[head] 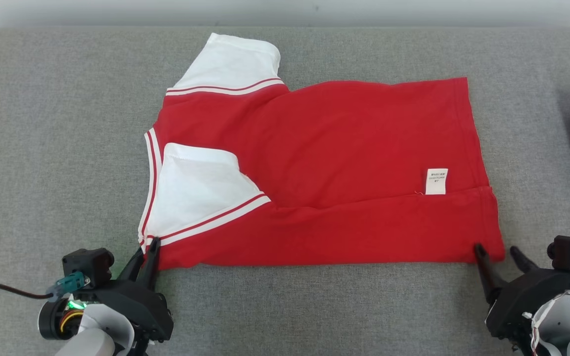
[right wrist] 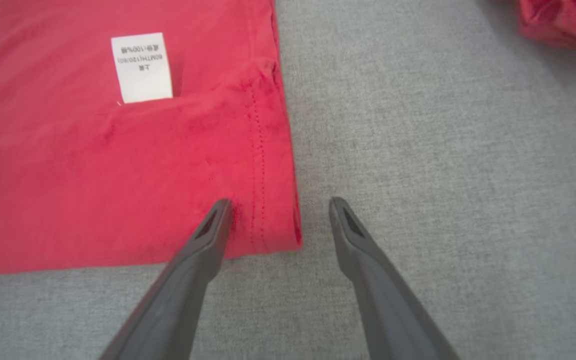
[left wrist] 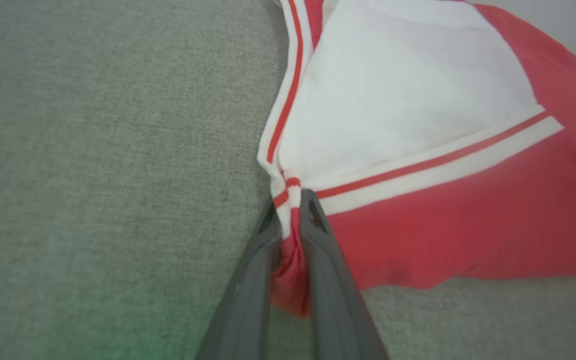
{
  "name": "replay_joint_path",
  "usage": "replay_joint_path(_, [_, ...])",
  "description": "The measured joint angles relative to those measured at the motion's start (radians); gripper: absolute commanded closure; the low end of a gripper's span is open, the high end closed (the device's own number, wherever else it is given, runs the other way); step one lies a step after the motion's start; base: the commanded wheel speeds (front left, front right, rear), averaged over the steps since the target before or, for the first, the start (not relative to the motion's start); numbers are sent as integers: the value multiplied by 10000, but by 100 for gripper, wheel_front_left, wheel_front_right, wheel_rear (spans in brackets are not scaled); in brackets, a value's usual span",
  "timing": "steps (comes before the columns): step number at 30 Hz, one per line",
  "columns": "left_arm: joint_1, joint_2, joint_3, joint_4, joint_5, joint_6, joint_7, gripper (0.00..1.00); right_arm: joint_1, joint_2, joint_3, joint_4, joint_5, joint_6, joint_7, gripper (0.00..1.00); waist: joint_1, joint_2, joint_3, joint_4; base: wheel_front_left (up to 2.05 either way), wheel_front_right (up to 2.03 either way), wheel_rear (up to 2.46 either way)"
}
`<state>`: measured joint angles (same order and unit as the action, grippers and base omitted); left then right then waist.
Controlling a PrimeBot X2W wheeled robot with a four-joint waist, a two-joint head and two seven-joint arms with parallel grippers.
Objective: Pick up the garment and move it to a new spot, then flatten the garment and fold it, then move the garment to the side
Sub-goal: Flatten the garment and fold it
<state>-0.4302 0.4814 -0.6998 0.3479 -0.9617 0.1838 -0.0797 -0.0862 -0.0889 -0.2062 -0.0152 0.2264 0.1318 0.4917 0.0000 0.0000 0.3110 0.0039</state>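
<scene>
Head view: the red-and-white garment (head: 324, 163) lies flat on the grey padded surface (head: 47, 123), long axis left to right, its near edge spanning both arms; the left gripper (head: 147, 249) is clamped on the neckline-end corner, while the right gripper (head: 497, 248), jaws spread wide, straddles the hem-end corner and grips nothing.

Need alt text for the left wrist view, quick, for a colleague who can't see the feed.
The left hand is shut on a bunched corner of the red garment, right where its striped trim ends. A white sleeve lies on the red body just past the grip, and the garment rests on a grey fabric surface.
</scene>
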Motion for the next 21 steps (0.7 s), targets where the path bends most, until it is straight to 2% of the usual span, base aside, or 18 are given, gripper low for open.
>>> replay_joint_path(9, [-83,-4,-38,31,113,-6,-121,100,-446,249,-290,326,-230,0,637,0,0,0,102,3,0,0,0])
replay_joint_path(10, [-94,-13,-42,38,115,-19,-130,100,-517,270,-311,372,-247,0,721,15,0,0,112,10,0,0,0])
replay_joint_path(11, [-111,-15,-46,46,123,-38,-140,100,-571,276,-303,389,-247,0,767,63,0,0,119,17,0,0,0])
replay_joint_path(12, [-121,-17,-48,58,146,-48,-159,100,-593,284,-303,391,-251,0,796,86,0,0,123,22,0,0,0])
replay_joint_path(13, [-132,-19,-50,75,163,-50,-173,100,-594,297,-297,391,-251,0,798,100,0,0,122,26,0,0,0])
replay_joint_path(21, [-12,50,-63,150,173,-165,-295,100,-344,366,-226,113,-153,0,717,100,1,1,-109,-7,0,0,0])
